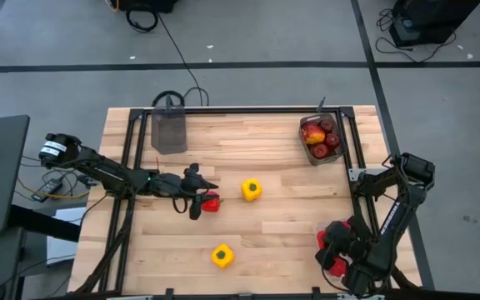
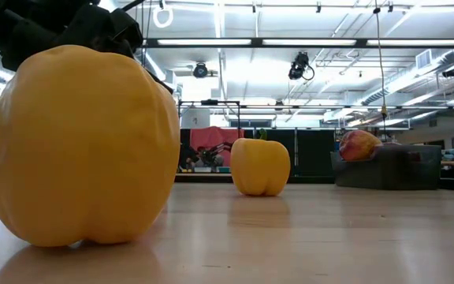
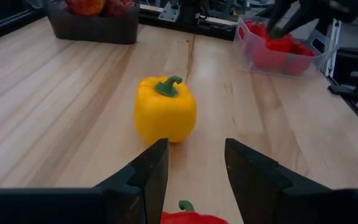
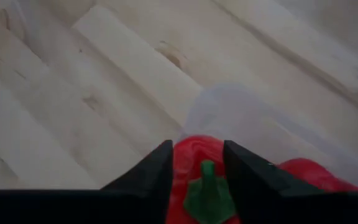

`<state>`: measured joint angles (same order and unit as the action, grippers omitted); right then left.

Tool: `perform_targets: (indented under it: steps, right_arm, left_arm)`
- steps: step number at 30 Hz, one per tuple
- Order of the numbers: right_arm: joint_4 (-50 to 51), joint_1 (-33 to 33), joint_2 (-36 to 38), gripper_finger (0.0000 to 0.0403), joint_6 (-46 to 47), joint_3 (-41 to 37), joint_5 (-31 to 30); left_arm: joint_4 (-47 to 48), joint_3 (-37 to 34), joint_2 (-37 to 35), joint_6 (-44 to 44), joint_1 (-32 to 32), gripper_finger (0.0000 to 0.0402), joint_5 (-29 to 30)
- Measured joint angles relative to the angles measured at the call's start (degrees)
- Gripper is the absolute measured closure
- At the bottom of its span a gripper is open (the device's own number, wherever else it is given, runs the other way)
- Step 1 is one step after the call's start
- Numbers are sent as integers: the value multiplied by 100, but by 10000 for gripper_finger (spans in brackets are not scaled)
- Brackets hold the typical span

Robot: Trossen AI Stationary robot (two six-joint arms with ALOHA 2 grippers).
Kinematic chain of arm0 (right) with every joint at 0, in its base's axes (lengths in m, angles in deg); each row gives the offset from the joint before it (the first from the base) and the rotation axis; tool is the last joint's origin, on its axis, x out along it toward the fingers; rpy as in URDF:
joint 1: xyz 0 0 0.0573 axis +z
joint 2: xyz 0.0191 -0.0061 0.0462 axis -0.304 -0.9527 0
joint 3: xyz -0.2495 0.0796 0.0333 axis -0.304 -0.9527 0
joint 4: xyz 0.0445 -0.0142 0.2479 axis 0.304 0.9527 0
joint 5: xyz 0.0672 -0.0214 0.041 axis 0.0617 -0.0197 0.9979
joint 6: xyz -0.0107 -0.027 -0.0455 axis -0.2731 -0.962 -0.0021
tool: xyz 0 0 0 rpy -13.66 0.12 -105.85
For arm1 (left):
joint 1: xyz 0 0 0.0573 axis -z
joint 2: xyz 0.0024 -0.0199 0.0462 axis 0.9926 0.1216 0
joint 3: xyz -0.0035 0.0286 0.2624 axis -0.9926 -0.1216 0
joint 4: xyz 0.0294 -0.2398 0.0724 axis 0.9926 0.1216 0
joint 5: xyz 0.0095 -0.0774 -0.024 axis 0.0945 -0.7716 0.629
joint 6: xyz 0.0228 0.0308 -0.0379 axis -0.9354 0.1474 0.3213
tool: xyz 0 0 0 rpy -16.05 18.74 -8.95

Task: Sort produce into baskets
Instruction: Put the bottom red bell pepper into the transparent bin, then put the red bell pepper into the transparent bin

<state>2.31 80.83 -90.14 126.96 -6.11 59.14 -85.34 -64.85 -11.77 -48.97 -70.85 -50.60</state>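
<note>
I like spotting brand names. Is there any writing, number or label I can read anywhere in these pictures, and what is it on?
None can be read.
The white band on the left arm may carry print, but it is too small to read.
The peppers, the apples and the bins show no lettering.

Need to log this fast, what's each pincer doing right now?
Left pincer: closed on the small red toy pepper.
Right pincer: around another red toy pepper; grip cannot be told.
</note>
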Motion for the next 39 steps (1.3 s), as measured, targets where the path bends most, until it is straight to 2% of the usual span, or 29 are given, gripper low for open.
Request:
perform_targets:
  steps: [4, 6, 10, 12, 14, 19, 24, 27, 31, 36, 39]
  right_arm:
    - [330, -1, 0, 216, 174, 159, -170]
    - [544, 0, 0, 207, 305, 253, -444]
    - [891, 0, 0, 206, 321, 394, -1603]
    - [1022, -22, 0, 208, 326, 424, -2177]
    - [1057, -94, 0, 208, 317, 424, -2644]
    - [732, -331, 0, 208, -58, 424, -3778]
    - [-543, -661, -2, 208, -1749, 424, -4989]
    - [-1203, -912, 0, 208, -2673, 424, -5130]
    - [-1900, -1241, -2, 208, -3483, 424, -4916]
    - [-2751, -1572, -2, 208, -4304, 424, -4539]
    - [-3250, -1709, -2, 208, -4812, 424, -4273]
  left_arm:
    - [0, 0, 0, -173, 0, 239, -58]
    - [10, 2, -17, -163, 0, 239, -66]
    - [278, 41, -350, 3, 0, 239, -703]
    - [750, 144, -599, 70, 16, 239, -1025]
    - [1392, 300, -883, 131, 78, 239, -1109]
    - [2990, 731, -1530, 196, 598, 239, -872]
    - [3377, 828, -1885, 497, 1379, 239, -222]
    - [3514, 774, -1798, 601, 1717, 236, -76]
    - [3835, 754, -1528, 729, 1985, 209, 464]
    - [4059, 752, -1224, 561, 1943, 145, 1486]
    - [3895, 752, -1081, 308, 1803, 95, 1651]
